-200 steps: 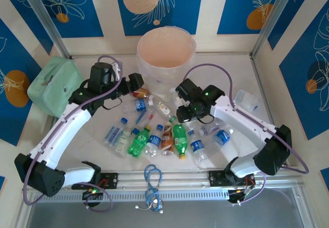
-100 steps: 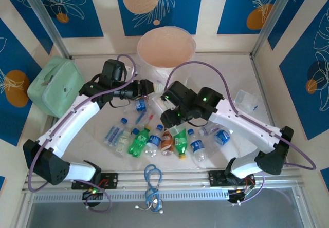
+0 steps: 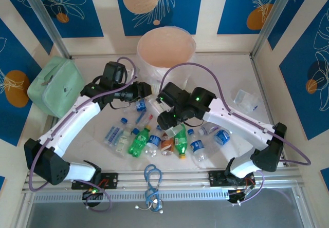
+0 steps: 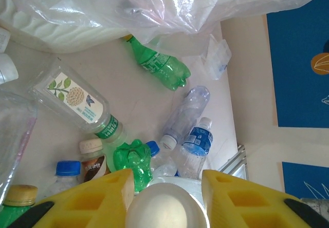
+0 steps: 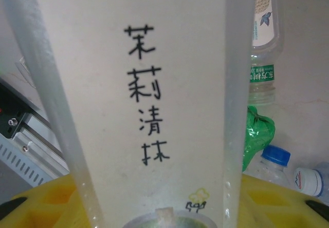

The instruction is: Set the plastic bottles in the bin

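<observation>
**Change noted.** Within the last second the right arm has swung in from the right side of the heap. The right hand now sits raised over the middle of the plastic bottles. The left arm has shifted only slightly, toward the centre. The left hand is now just beside the near-left foot of the bin.

**Hand state.**
- **Right:** the fingers are closed on a cream-labelled bottle, one at each side of it. The bottle runs straight away from the wrist camera, and its label carries dark handwritten characters.
- **Left:** the fingers are drawn in against the white top of the same bottle. It is seen end-on, so its body cannot be made out.

**Bearing on the task.** In my judgement both hands are on the same bottle, which the right is passing to the left. Nothing has been delivered yet: the bin's interior shows no bottle from above.

**Position of task items.**
- The bin stands at the far middle of the desk, beyond both hands and taller than either. Its liner hangs across the top of the left wrist view.
- The bottle in both hands is well short of the rim. It is beside the wall, below the mouth.
- The remaining bottles lie loose between the hands and the arm bases.
- The left hand would have to rise and travel outward to clear the rim.
</observation>
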### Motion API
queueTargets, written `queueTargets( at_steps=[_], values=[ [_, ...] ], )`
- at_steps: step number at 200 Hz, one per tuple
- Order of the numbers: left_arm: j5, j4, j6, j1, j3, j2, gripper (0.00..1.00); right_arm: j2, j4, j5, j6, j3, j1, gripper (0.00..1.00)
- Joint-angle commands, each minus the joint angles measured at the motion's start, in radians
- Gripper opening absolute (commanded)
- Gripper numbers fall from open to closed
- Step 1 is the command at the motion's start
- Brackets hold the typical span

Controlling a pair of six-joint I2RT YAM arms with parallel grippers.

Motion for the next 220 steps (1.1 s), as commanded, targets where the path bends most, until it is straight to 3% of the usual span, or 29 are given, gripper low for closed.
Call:
queueTargets(
  at_steps=[1, 33, 76, 117, 151, 177, 220],
  values=[
    [0.031, 0.033, -0.016, -0.003, -0.014, -0.012, 0.39, 0.000, 0.041, -0.005, -0.015, 0.039, 0.015, 0.51],
    [0.035, 0.064, -0.051, -0.001, -0.032, -0.018, 0.43, 0.001, 0.046, 0.002, -0.020, 0.053, 0.013, 0.51],
    [0.032, 0.127, -0.113, 0.000, -0.025, -0.029, 0.31, -0.017, 0.064, 0.013, -0.009, 0.055, 0.007, 0.52],
    [0.023, 0.160, -0.174, 0.039, 0.019, -0.032, 0.24, -0.066, 0.067, 0.053, 0.021, 0.059, -0.007, 0.66],
    [0.014, 0.208, -0.254, 0.108, 0.124, -0.047, 0.24, -0.171, 0.052, 0.173, 0.066, 0.064, -0.018, 0.82],
    [-0.027, 0.321, -0.354, 0.153, 0.187, -0.023, 0.25, -0.289, 0.050, 0.180, 0.131, 0.036, -0.126, 0.83],
    [-0.186, 0.434, -0.369, 0.157, 0.399, 0.140, 0.24, -0.450, 0.081, 0.040, 0.229, -0.086, -0.377, 0.87]
  ],
)
